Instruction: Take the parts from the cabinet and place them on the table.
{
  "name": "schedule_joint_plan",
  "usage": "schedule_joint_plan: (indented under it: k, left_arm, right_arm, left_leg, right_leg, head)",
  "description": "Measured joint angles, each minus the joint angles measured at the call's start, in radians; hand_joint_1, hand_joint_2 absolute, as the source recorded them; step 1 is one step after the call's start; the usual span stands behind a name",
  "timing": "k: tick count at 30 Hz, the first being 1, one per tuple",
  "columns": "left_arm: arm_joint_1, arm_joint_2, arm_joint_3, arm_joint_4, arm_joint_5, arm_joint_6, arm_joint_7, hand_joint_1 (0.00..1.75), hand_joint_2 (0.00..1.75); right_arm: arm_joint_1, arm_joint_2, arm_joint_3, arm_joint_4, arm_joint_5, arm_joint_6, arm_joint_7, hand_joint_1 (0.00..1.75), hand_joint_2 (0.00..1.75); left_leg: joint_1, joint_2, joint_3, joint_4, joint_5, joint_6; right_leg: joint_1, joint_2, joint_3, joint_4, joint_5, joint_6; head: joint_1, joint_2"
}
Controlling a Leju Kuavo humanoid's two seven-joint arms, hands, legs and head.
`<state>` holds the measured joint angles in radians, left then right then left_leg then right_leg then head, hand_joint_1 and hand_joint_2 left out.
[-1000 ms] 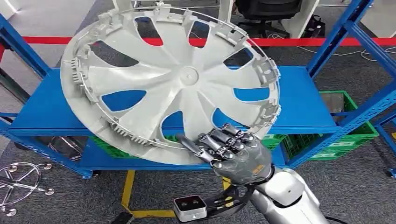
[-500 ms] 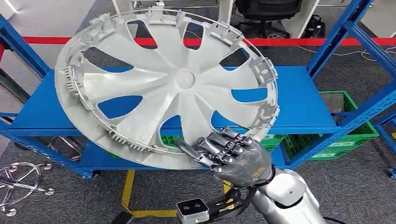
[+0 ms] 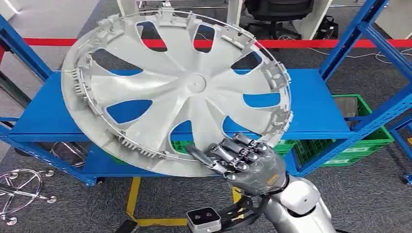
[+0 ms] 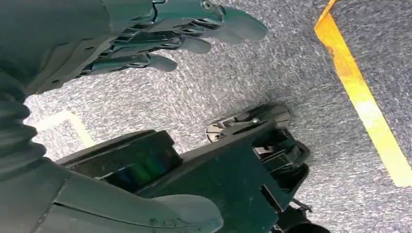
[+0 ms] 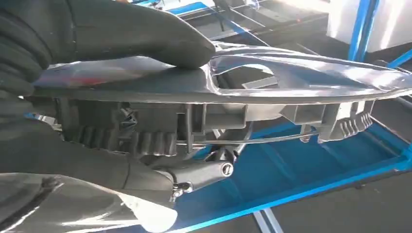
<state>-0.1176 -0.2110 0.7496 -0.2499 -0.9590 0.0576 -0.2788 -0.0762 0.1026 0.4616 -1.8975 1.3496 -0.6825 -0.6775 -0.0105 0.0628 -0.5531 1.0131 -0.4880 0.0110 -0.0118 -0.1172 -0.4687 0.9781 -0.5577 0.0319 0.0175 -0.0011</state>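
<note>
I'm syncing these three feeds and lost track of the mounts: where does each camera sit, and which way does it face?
Head view: high on the body, looking forward and down at the wheel cover over the blue shelf; right hand grips its rim.
Left wrist view: behind the hanging left hand, facing the floor.
Right wrist view: behind the right hand, edge-on to the cover.
Shared: head and right wrist views both show hand, cover and shelf.

Green crates (image 3: pixel 362 133) (under shelf), yellow floor tape (image 3: pixel 340 43).

right hand (image 3: pixel 248 162) shifted slightly right, wheel cover (image 3: pixel 177 90) with it (small move)
</note>
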Motion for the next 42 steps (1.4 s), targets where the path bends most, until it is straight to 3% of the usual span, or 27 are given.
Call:
schedule_joint_plan:
  k: [4, 6, 8, 9, 10, 11, 12, 13, 14, 15, 17, 19, 22, 23, 25, 27, 28, 29, 30, 31, 32, 33, 40, 42]
  left_arm:
    - [0.0, 0.002, 0.0, 0.0, 0.007, 0.005, 0.004, 0.0, 1.75]
    - [0.0, 0.004, 0.0, 0.0, 0.009, 0.005, 0.006, 0.0, 1.75]
    - [0.0, 0.004, 0.0, 0.0, 0.009, 0.005, 0.007, 0.0, 1.75]
    - [-0.002, 0.004, -0.001, 0.0, 0.009, 0.006, 0.008, 0.0, 1.75]
    - [-0.006, 0.004, -0.002, 0.0, 0.008, 0.007, 0.01, 0.0, 1.75]
    - [-0.009, 0.003, -0.003, 0.0, 0.008, 0.009, 0.01, 0.0, 1.75]
    - [-0.01, 0.002, -0.006, 0.0, 0.007, 0.01, 0.011, 0.0, 1.75]
    - [-0.01, 0.003, -0.009, 0.0, 0.006, 0.012, 0.013, 0.0, 1.75]
    - [-0.01, 0.003, -0.01, 0.0, 0.006, 0.012, 0.014, 0.0, 1.75]
    - [-0.01, 0.003, -0.011, 0.0, 0.006, 0.012, 0.016, 0.0, 1.75]
    - [-0.011, 0.002, -0.017, 0.0, 0.005, 0.012, 0.016, 0.0, 1.75]
    - [-0.014, 0.002, -0.018, 0.0, 0.004, 0.012, 0.017, 0.0, 1.75]
    - [-0.011, 0.003, -0.018, 0.0, 0.003, 0.012, 0.021, 0.0, 1.75]
    - [-0.012, 0.004, -0.018, 0.0, 0.003, 0.012, 0.022, 0.0, 1.75]
    - [-0.013, 0.005, -0.018, 0.0, 0.003, 0.012, 0.022, 0.0, 1.75]
    - [-0.013, 0.006, -0.018, 0.0, 0.005, 0.009, 0.023, 0.0, 1.75]
    - [-0.012, 0.006, -0.018, 0.0, 0.006, 0.009, 0.023, 0.0, 1.75]
    - [-0.011, 0.006, -0.018, 0.0, 0.006, 0.009, 0.024, 0.0, 1.75]
    - [-0.011, 0.006, -0.018, 0.0, 0.006, 0.008, 0.024, 0.0, 1.75]
    - [-0.012, 0.006, -0.018, 0.0, 0.006, 0.008, 0.024, 0.0, 1.75]
    - [-0.013, 0.007, -0.018, 0.0, 0.006, 0.008, 0.024, 0.0, 1.75]
    - [-0.014, 0.008, -0.018, 0.0, 0.006, 0.008, 0.024, 0.0, 1.75]
    - [-0.014, 0.008, -0.018, 0.0, 0.006, 0.008, 0.024, 0.0, 1.75]
    - [-0.015, 0.009, -0.018, 0.0, 0.006, 0.008, 0.024, 0.0, 1.75]
  right_arm:
    - [0.009, 0.018, -0.022, 0.003, -0.013, 0.0, -0.016, 1.75, 1.75]
    - [0.01, 0.025, -0.03, 0.003, -0.015, 0.0, -0.016, 1.75, 1.75]
    - [0.01, 0.033, -0.033, 0.003, -0.018, 0.0, -0.016, 1.75, 1.75]
    - [0.01, 0.034, -0.036, 0.003, -0.019, 0.0, -0.016, 1.75, 1.75]
    - [0.01, 0.034, -0.038, 0.003, -0.023, 0.0, -0.016, 1.75, 1.75]
    - [0.013, 0.034, -0.042, 0.005, -0.022, 0.0, -0.017, 1.75, 1.75]
    - [0.017, 0.034, -0.045, 0.006, -0.023, 0.0, -0.017, 1.75, 1.75]
    - [0.019, 0.034, -0.046, 0.009, -0.023, 0.0, -0.017, 1.75, 1.75]
    - [0.022, 0.034, -0.046, 0.011, -0.023, 0.0, -0.017, 1.75, 1.75]
    - [0.023, 0.034, -0.048, 0.013, -0.023, 0.0, -0.017, 1.75, 1.75]
    - [0.024, 0.034, -0.05, 0.014, -0.023, 0.0, -0.016, 1.75, 1.75]
    - [0.024, 0.034, -0.052, 0.016, -0.022, 0.0, -0.016, 1.75, 1.75]
    - [0.023, 0.034, -0.054, 0.018, -0.023, -0.001, -0.015, 1.75, 1.75]
    - [0.023, 0.035, -0.055, 0.018, -0.023, -0.001, -0.014, 1.75, 1.75]
    - [0.023, 0.037, -0.057, 0.019, -0.023, -0.001, -0.011, 1.75, 1.75]
    - [0.024, 0.037, -0.059, 0.021, -0.023, -0.001, -0.008, 1.75, 1.75]
    - [0.024, 0.037, -0.06, 0.023, -0.023, -0.001, -0.007, 1.75, 1.75]
    - [0.024, 0.037, -0.06, 0.024, -0.023, -0.001, -0.007, 1.75, 1.75]
    - [0.024, 0.037, -0.06, 0.024, -0.022, -0.001, -0.008, 1.75, 1.75]
    - [0.024, 0.037, -0.06, 0.024, -0.022, -0.001, -0.007, 1.75, 1.75]
    - [0.024, 0.038, -0.06, 0.024, -0.022, -0.001, -0.008, 1.75, 1.75]
    - [0.024, 0.038, -0.06, 0.024, -0.022, -0.001, -0.008, 1.75, 1.75]
    - [0.024, 0.038, -0.06, 0.024, -0.022, -0.001, -0.008, 1.75, 1.75]
    - [0.024, 0.039, -0.06, 0.024, -0.022, -0.001, -0.008, 1.75, 1.75]
  left_leg:
    - [-0.003, 0.0, -0.001, 0.003, -0.004, 0.006]
    - [-0.007, -0.002, -0.004, 0.004, -0.003, 0.01]
    - [0.002, -0.01, 0.003, -0.014, 0.01, 0.022]
    - [0.005, -0.013, 0.004, -0.022, 0.014, 0.025]
    - [0.006, -0.017, 0.001, -0.022, 0.017, 0.029]
    - [0.006, -0.024, -0.001, -0.022, 0.017, 0.03]
    - [0.005, -0.031, -0.001, -0.022, 0.017, 0.03]
    - [0.005, -0.036, -0.001, -0.021, 0.017, 0.03]
    - [0.005, -0.042, 0.0, -0.021, 0.017, 0.03]
    - [0.006, -0.048, 0.001, -0.019, 0.017, 0.029]
    - [0.01, -0.057, 0.001, -0.009, 0.012, 0.021]
    - [0.006, -0.064, -0.012, 0.005, 0.008, 0.005]
    - [0.008, -0.066, -0.021, 0.007, 0.022, -0.015]
    - [0.009, -0.068, -0.027, 0.012, 0.014, -0.02]
    - [0.012, -0.066, -0.056, 0.084, -0.055, -0.034]
    - [0.015, -0.066, -0.111, 0.239, -0.138, -0.04]
    - [0.015, -0.066, -0.129, 0.295, -0.158, -0.041]
    - [0.015, -0.066, -0.126, 0.309, -0.154, -0.04]
    - [0.015, -0.066, -0.1, 0.274, -0.124, -0.036]
    - [0.014, -0.066, -0.06, 0.205, -0.086, -0.029]
    - [0.011, -0.066, -0.004, 0.108, -0.045, -0.019]
    - [0.006, -0.066, 0.041, 0.028, -0.027, -0.007]
    - [0.006, -0.066, 0.043, 0.024, -0.029, -0.007]
    - [0.005, -0.066, 0.051, 0.008, -0.042, -0.002]
  right_leg:
    - [-0.003, -0.001, 0.0, -0.001, 0.001, 0.003]
    - [-0.004, -0.006, 0.002, -0.001, 0.005, 0.01]
    - [-0.004, -0.008, 0.001, -0.003, -0.002, 0.015]
    - [-0.008, 0.047, -0.016, 0.026, -0.03, 0.015]
    - [-0.009, 0.082, -0.045, 0.09, -0.066, 0.015]
    - [-0.009, 0.102, -0.089, 0.18, -0.104, 0.016]
    - [-0.009, 0.11, -0.13, 0.263, -0.132, 0.017]
    - [-0.009, 0.113, -0.166, 0.324, -0.139, 0.018]
    - [-0.009, 0.113, -0.175, 0.327, -0.115, 0.017]
    - [-0.01, 0.113, -0.164, 0.285, -0.068, 0.016]
    - [-0.012, 0.113, -0.101, 0.116, 0.042, 0.015]
    - [-0.005, 0.12, -0.068, 0.062, 0.042, 0.011]
    - [-0.003, 0.119, -0.078, 0.061, 0.039, 0.006]
    - [-0.014, 0.118, -0.078, 0.047, 0.043, -0.002]
    - [-0.011, 0.115, -0.089, 0.047, 0.05, -0.023]
    - [-0.007, 0.112, -0.102, 0.048, 0.056, -0.033]
    - [-0.005, 0.112, -0.108, 0.048, 0.06, -0.037]
    - [-0.003, 0.111, -0.113, 0.049, 0.065, -0.039]
    - [0.0, 0.111, -0.119, 0.049, 0.07, -0.04]
    - [0.003, 0.112, -0.122, 0.05, 0.073, -0.041]
    - [0.006, 0.112, -0.124, 0.05, 0.077, -0.041]
    - [0.007, 0.112, -0.125, 0.05, 0.08, -0.04]
    - [0.006, 0.112, -0.125, 0.05, 0.08, -0.04]
    - [0.007, 0.111, -0.126, 0.049, 0.082, -0.039]
  head:
    - [0.0, 0.0]
    - [0.0, 0.0]
    - [0.0, 0.0]
    - [0.004, 0.0]
    - [0.007, 0.0]
    - [0.01, 0.0]
    - [0.009, 0.0]
    - [0.009, 0.0]
    - [0.009, 0.0]
    - [0.009, 0.0]
    - [0.01, 0.0]
    - [0.01, 0.0]
    - [0.009, 0.0]
    - [0.009, 0.0]
    - [0.003, 0.0]
    - [0.003, 0.0]
    - [0.003, 0.0]
    - [0.003, 0.0]
    - [0.003, 0.0]
    - [0.003, 0.0]
    - [0.003, 0.0]
    - [0.003, 0.0]
    - [0.003, 0.0]
    - [0.005, 0.0]
